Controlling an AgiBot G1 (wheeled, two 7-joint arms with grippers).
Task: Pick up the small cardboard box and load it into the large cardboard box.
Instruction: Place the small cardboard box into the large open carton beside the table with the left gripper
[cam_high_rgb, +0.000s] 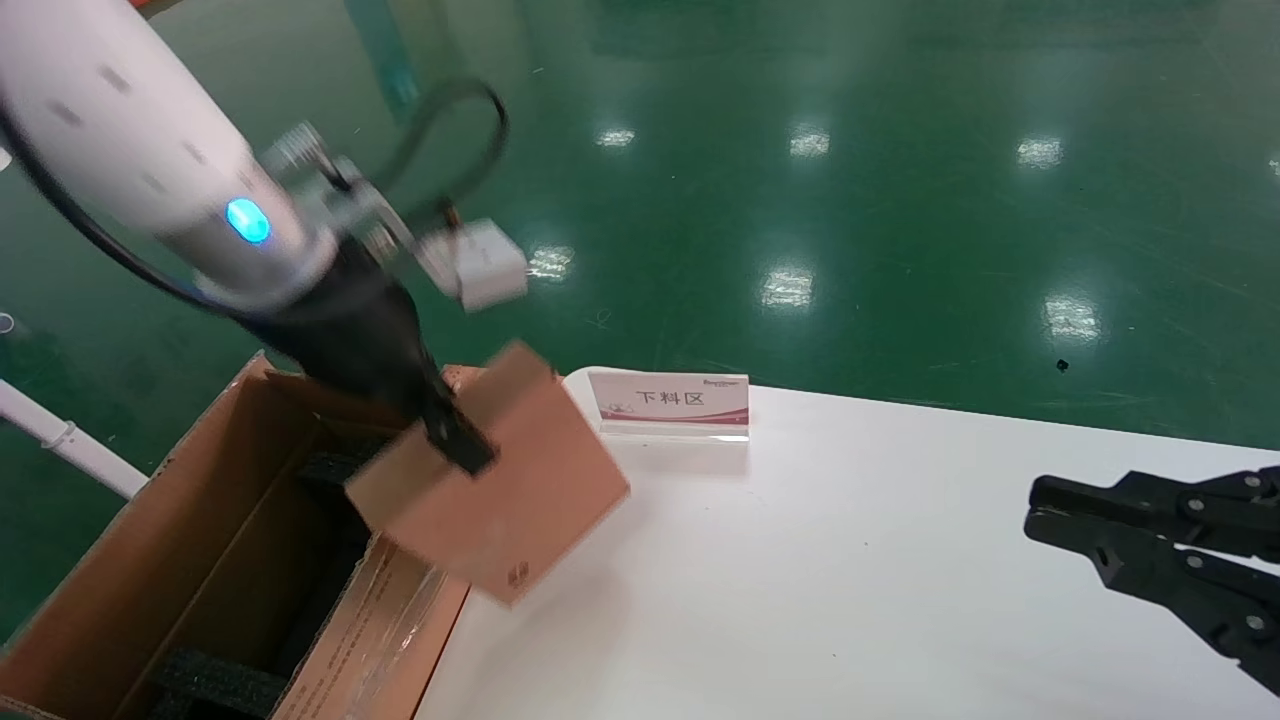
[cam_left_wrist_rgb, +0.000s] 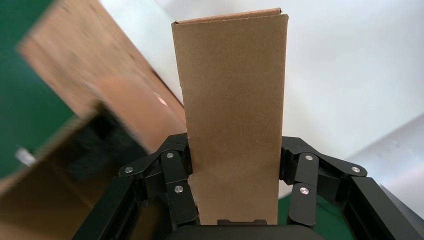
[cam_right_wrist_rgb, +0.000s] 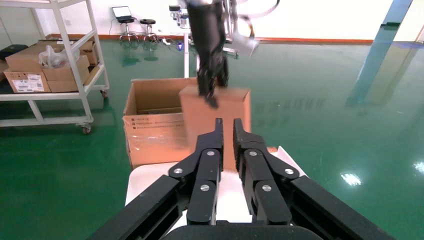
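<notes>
My left gripper (cam_high_rgb: 460, 445) is shut on the small cardboard box (cam_high_rgb: 510, 490) and holds it tilted in the air, above the line where the large cardboard box (cam_high_rgb: 120, 600) meets the white table. In the left wrist view the small box (cam_left_wrist_rgb: 232, 100) stands between the fingers (cam_left_wrist_rgb: 175, 175), clamped on its two broad sides. The large carton is open, with black foam inside and a taped, printed flap; it also shows in the left wrist view (cam_left_wrist_rgb: 65, 60) and the right wrist view (cam_right_wrist_rgb: 150, 130). My right gripper (cam_high_rgb: 1040, 510) is held high at the table's right, jaws slightly apart and empty.
A white table (cam_high_rgb: 850, 580) fills the lower right. A small sign stand (cam_high_rgb: 670, 405) sits at its far edge, close to the held box. Green floor lies beyond. A rack with cartons (cam_right_wrist_rgb: 50, 65) stands far off.
</notes>
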